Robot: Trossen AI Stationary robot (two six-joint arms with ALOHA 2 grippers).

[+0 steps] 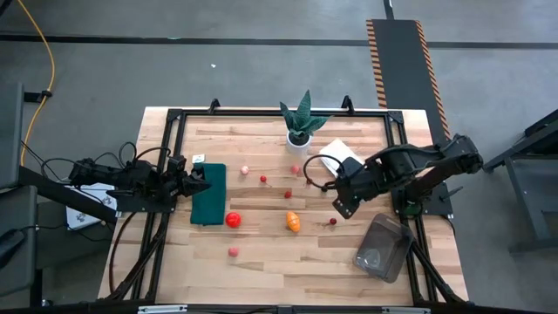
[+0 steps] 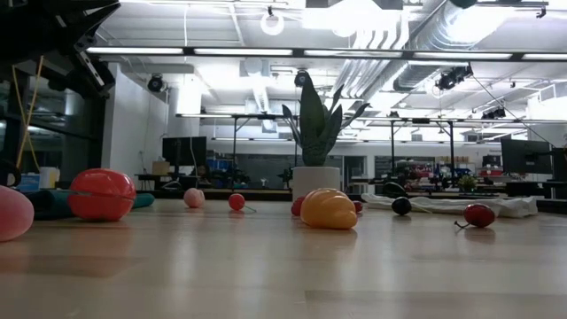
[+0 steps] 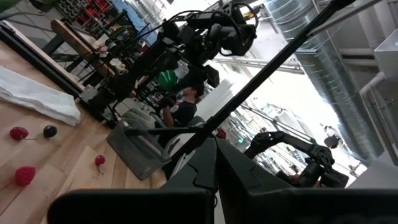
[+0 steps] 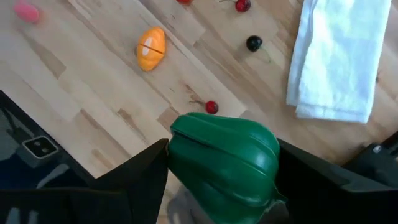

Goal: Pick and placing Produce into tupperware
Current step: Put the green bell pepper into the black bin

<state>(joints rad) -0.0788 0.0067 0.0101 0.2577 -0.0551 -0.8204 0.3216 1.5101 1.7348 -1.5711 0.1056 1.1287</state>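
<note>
Produce, one green piece (image 4: pixel 224 158), was gripped in the right gripper (image 1: pixel 342 206)'s jaws above the desk (image 1: pixel 279 270), short of the tupperware (image 1: pixel 384 249) at the near right corner, presumably for carrying there; left gripper (image 1: pixel 199 179) waited, jaws closed.

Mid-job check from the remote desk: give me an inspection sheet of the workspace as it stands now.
Surface: light wooden table, bare patches between items.
Job's things: clear greyish rectangular plastic container at the right near corner; red round tomato, orange ridged fruit, pink ball and small berries loose on the wood.
Clutter: spiky green plant in white pot, folded white cloth, flat dark green mat.
End effectors: right end effector shut on a green ridged vegetable, above the table; left end effector shut, empty, at the mat.
Cables: yellow cable on the floor.
Surroundings: a person beyond the table.
</note>
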